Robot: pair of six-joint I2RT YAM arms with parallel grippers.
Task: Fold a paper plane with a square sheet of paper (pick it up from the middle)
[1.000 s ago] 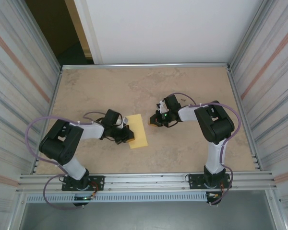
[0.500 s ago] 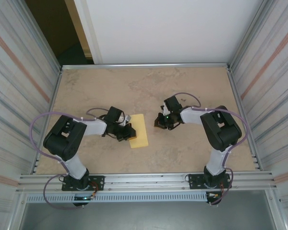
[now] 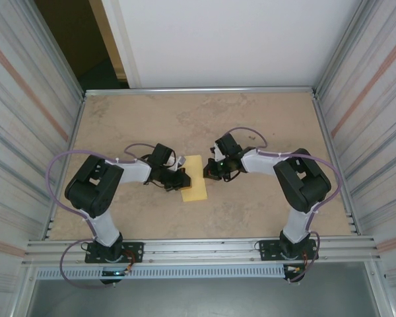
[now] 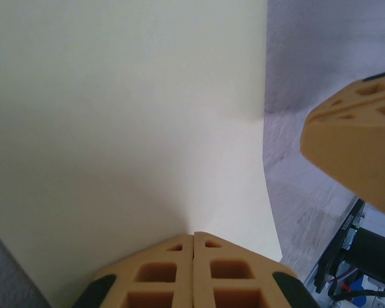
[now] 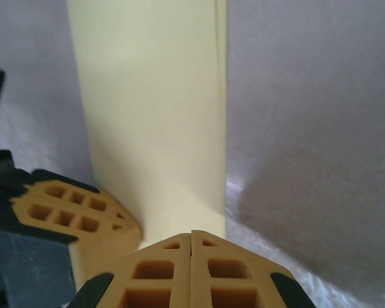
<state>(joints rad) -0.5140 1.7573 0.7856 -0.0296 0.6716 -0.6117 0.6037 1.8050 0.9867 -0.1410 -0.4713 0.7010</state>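
- From above, the thin pale-yellow sheet of paper [image 3: 196, 183] lies flat on the beige marbled table [image 3: 264, 211], a little left of the middle and between my two arms. Its outline here is an upright rectangle, not a square.
- My left gripper [image 3: 182, 180] reaches in from the left, and its tip meets the sheet's left edge about halfway along.
- My right gripper [image 3: 208, 172] comes in from the right, with its tip at the sheet's upper right edge. The two tips are close together, with the width of the paper between them.
- In the left wrist view, my left gripper [image 4: 193, 236] has its tan honeycomb fingers pressed together, with no gap along the seam. The pale-yellow sheet of paper [image 4: 128, 128] spreads out from right at the fingertips, which touch it. I cannot tell whether any paper is pinched between them (the seam hides that).
- At the right of that view, one tan finger [image 4: 356, 138] of my right gripper hangs over the grey-looking table [image 4: 308, 186], just past the sheet's right edge.
- In the right wrist view, my right gripper [image 5: 191, 235] is also closed tight, finger against finger. The sheet [image 5: 151, 115] runs away from the tips as a long strip, with a thin second edge line just inside its right border (that looks like stacked layers).
- The tips do not grip the paper, and I cannot tell whether they touch it.
- One finger [image 5: 77, 208] of my left gripper sits at the sheet's lower left, touching it, with the table [image 5: 308, 160] to the right.
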